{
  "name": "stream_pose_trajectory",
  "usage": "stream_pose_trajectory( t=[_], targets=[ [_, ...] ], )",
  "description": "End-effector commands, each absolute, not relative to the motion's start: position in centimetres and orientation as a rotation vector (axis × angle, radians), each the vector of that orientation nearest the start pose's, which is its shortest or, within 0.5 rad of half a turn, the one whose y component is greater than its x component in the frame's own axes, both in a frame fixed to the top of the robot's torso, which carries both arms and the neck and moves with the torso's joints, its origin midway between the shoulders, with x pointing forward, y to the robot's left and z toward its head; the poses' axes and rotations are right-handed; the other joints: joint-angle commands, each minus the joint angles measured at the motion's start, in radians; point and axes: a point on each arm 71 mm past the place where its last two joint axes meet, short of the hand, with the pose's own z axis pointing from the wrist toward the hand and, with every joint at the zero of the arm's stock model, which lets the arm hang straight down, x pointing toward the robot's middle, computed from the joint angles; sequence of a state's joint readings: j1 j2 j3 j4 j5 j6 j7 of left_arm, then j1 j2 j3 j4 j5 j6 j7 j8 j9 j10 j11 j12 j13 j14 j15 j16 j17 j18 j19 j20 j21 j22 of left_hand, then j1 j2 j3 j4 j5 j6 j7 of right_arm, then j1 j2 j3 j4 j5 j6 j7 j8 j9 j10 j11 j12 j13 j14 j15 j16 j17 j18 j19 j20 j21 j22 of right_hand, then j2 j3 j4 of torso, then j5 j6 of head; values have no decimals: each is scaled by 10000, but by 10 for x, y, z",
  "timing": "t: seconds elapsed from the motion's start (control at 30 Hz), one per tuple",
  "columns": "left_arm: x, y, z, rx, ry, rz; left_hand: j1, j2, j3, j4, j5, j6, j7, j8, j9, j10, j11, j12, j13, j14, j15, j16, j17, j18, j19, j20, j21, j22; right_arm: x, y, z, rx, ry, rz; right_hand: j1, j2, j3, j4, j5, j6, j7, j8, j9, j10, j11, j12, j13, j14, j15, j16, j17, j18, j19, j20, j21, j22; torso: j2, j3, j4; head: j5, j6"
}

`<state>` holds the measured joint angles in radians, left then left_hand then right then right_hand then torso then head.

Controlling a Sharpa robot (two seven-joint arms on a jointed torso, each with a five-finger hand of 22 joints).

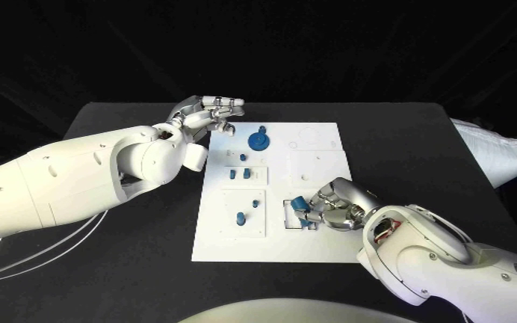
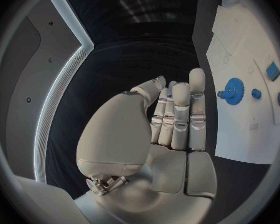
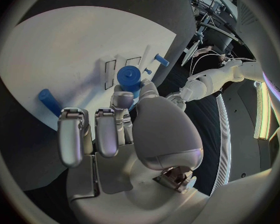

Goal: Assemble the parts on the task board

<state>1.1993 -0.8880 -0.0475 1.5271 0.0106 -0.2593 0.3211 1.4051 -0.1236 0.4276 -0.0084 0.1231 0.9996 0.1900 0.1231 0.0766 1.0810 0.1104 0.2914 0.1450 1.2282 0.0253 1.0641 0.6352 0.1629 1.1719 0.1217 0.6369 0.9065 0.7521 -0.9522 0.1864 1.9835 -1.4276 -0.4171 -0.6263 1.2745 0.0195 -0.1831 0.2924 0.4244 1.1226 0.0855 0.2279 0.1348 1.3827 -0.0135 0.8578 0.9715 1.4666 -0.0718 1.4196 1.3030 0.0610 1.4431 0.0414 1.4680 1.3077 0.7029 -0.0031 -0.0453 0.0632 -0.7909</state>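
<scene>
We note the white task board (image 1: 323, 244) lying flat in the middle of the black bench (image 1: 129, 271). Near its lower right part the right hand (image 1: 334, 207) is well above the board, its fingers curled around a blue cylindrical part (image 3: 129, 79) that it holds above a rectangular recess; the right wrist view shows the fingertips (image 3: 121, 100) pressed to the cylinder's side. Beside it on the board lies a short blue bar (image 3: 50, 101), apart from the hand. Further up the board we see a blue gear (image 1: 260, 141) near the top edge, and small blue pegs (image 1: 246, 175) in the left column of recesses. The left hand (image 1: 205, 117) hovers at the board's upper left corner, holding nothing, its fingers (image 2: 180, 114) extended close together, thumb folded across the palm.
</scene>
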Motion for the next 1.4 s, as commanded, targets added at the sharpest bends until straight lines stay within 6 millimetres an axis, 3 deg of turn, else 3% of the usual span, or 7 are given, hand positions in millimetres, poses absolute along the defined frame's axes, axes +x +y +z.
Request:
stream_pose_trajectory(
  t=[0.03, 0.4, 0.6, 0.77, 0.93, 1.1, 1.4],
  targets=[
    [486, 226, -184, -11681, 14828, -15397, -42, 23, -41, -5, 11, -60, -21, 50, -10, -76, -14, 30, 14, -56, -19, 0, -6, 205, -13, 17, -42, -14, 347, -160, -247, 3221, 19903, 6064, -162, -51, -104, -9, -13, 248, -231, 29, 642, 1, -5, -64, -15, 583, -48, 29, -7, -167, 35, -27, 39, 820, -4, 2, -11, 14, -6],
    [487, 225, -185, -11690, 14896, -15421, -31, 25, -42, -11, 12, -60, -21, 54, -10, -77, -15, 37, 15, -62, -20, -6, -22, 206, -11, 16, -45, -17, 349, -153, -248, 2875, 19811, 6031, -418, -93, -365, -7, -338, 276, -254, 26, 785, 9, -21, -214, 7, 576, -62, 13, -18, -157, -1, -42, 12, 784, -2, 16, -8, 24, 14],
    [487, 225, -185, -11699, 14913, -15415, -31, 25, -42, -11, 12, -60, -21, 54, -10, -77, -15, 37, 15, -62, -20, -6, -22, 206, -11, 16, -45, -17, 351, -153, -249, 2756, 19765, 5909, -889, -160, -733, -9, -1908, 234, -242, -9, 981, -21, -3, -489, -4, 547, -49, -78, -133, -127, -96, -34, -69, 667, 6, 15, -15, 38, 1],
    [487, 225, -185, -11699, 14924, -15422, -28, 24, -46, -13, 11, -62, -20, 56, -10, -82, -14, 41, 16, -64, -21, -6, -27, 206, -10, 15, -49, -19, 351, -152, -248, 2728, 19664, 5930, -1789, -896, -522, 48, -3511, 150, -224, -58, 1196, -73, 49, -789, -4, 518, -28, -204, -287, -99, -182, -6, -155, 552, -1, 16, -14, 35, -4],
    [487, 225, -185, -11703, 14924, -15417, -28, 24, -46, -13, 11, -62, -20, 56, -10, -82, -14, 41, 16, -64, -21, -6, -27, 206, -10, 15, -49, -19, 351, -152, -247, 2673, 19536, 5972, -2574, -1531, -119, 54, -3702, 121, -205, -77, 1304, -97, 37, -943, -7, 507, -16, -263, -352, -83, -224, -1, -202, 492, 0, 17, -13, 30, -13],
    [487, 226, -185, -11708, 14923, -15407, -28, 24, -46, -13, 11, -62, -20, 56, -10, -82, -14, 41, 16, -64, -21, -6, -27, 206, -10, 15, -49, -19, 350, -151, -245, 2577, 19382, 6112, -1720, -1039, 356, -4, -3517, 158, -225, -62, 1441, -27, 11, -904, 137, 533, -27, -223, -262, -93, -188, -12, -185, 539, 5, 23, -17, 39, -16],
    [486, 226, -185, -11709, 14924, -15407, -27, 20, -55, -15, 10, -67, -18, 58, -11, -89, -12, 49, 16, -66, -21, -4, -28, 206, -7, 15, -54, -23, 349, -150, -243, 2205, 19167, 6070, 1005, -447, 1040, -1218, -3112, 203, -287, -52, 1642, 20, -65, -971, 272, 561, -104, -152, -112, -112, -127, -69, -148, 628, -2, 17, -13, 16, -44]
  ],
)
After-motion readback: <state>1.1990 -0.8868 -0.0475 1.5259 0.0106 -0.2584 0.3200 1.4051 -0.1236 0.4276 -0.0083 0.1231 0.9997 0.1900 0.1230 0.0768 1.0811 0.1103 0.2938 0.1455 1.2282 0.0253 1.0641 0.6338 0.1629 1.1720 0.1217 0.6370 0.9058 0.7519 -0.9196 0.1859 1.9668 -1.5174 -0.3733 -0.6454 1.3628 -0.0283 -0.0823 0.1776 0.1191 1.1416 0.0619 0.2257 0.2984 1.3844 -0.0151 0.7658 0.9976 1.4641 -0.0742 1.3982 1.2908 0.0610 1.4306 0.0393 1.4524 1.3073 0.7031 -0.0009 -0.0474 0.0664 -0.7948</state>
